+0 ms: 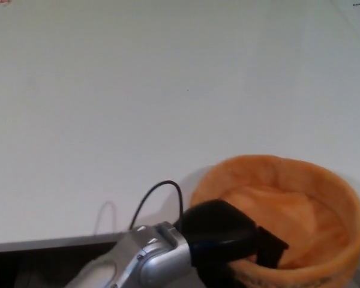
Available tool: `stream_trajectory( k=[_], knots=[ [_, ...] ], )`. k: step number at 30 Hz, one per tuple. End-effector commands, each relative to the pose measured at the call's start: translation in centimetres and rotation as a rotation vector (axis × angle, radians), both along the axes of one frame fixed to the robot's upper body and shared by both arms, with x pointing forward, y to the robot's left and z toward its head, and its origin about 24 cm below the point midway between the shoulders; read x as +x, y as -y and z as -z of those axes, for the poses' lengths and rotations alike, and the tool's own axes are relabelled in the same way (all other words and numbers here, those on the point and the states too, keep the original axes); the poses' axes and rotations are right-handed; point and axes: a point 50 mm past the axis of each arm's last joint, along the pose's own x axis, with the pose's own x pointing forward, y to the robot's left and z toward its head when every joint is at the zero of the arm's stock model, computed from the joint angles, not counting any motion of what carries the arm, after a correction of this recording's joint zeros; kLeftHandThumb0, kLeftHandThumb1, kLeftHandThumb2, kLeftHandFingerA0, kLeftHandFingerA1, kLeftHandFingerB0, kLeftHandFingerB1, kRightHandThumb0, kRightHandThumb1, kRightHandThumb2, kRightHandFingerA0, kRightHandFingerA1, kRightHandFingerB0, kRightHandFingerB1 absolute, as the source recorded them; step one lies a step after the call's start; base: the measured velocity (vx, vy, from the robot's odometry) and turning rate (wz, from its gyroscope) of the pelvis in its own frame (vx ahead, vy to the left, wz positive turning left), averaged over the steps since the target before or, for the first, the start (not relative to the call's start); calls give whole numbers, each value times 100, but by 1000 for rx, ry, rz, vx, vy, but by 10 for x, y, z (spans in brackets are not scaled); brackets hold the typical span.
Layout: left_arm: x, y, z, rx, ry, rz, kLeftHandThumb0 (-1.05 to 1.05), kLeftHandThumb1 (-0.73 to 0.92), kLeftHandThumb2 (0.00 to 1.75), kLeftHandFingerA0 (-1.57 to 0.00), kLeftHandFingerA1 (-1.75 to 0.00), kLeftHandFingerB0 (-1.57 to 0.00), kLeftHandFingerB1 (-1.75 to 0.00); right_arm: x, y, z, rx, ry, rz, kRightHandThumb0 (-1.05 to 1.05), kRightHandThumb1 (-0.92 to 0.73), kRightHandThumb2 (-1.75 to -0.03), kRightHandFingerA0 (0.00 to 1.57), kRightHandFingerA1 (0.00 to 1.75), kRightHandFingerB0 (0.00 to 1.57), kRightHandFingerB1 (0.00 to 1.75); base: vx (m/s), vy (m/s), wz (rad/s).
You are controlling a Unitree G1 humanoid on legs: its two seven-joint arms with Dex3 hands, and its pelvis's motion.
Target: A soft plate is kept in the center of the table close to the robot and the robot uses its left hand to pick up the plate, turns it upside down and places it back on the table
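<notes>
One plate (300,204), orange, soft, rim up, hollow facing camera, at near right of table (138,90) by front edge. Left hand (228,240) at plate's near rim; fingers (270,247) hooked over rim into hollow, apparently pinching it. Judged stage: grasp made or forming; lift unclear, flip and set-down left. Count: one plate, one hand, one thin black cable (159,195) at wrist. Right hand absent.

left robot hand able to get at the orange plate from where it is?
Probably yes. The left robot hand is already at the near rim of the orange soft plate, a finger seemingly over the edge, and nothing lies between them. Whether it actually grips is unclear.
</notes>
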Motion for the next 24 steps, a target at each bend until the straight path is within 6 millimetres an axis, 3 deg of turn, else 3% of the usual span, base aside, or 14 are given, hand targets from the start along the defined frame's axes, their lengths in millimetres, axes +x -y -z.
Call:
stream_trajectory(
  k=[1, 5, 8, 9, 11, 12, 14, 24],
  knots=[
    [12, 9, -32, -424, -347, -72, -22, 58, 72, -100, -175, -82, -175, -1, 4, -1, -14, -19, 4, -57, -91, -67, 44, 45, 25, 31, 0, 0, 0],
    [19, 15, -53, -572, -440, -73, -25, 59, 73, -100, -175, -78, -175, 0, 4, -1, -23, -17, -7, -62, -90, -67, 43, 46, 25, 31, 0, 0, 0],
    [21, 18, -72, -737, -607, -82, -24, 62, 69, -96, -175, -74, -175, 1, 4, -1, -9, -27, 2, -63, -89, -67, 43, 46, 26, 32, 0, 0, 0],
    [23, 19, -79, -889, -742, -88, -25, 55, 71, -98, -175, -82, -175, 1, 3, -2, -13, -28, 4, -59, -89, -67, 43, 46, 26, 31, 0, 0, 0],
    [26, 23, -91, -1198, -1004, -77, -25, 53, 76, -102, -175, -78, -175, 1, 3, -1, 9, -37, 15, -60, -88, -66, 43, 47, 27, 31, 0, 0, 0],
    [27, 24, -93, -1253, -1049, -73, -25, 53, 76, -102, -175, -78, -175, 1, 3, 0, 19, -39, 19, -60, -88, -66, 43, 47, 27, 31, 0, 0, 0],
    [38, 16, -107, -1619, -1145, -69, -32, 65, 67, -102, -175, -73, -175, 3, 4, -1, -14, -27, -7, -58, -90, -67, 43, 45, 24, 31, 0, 0, 0],
    [61, -8, -102, -2131, -1325, -132, -30, 66, 66, -95, -175, -66, -175, 3, 3, 0, -5, -39, -23, -58, -89, -67, 42, 45, 25, 32, 0, 0, 0]
  ],
)
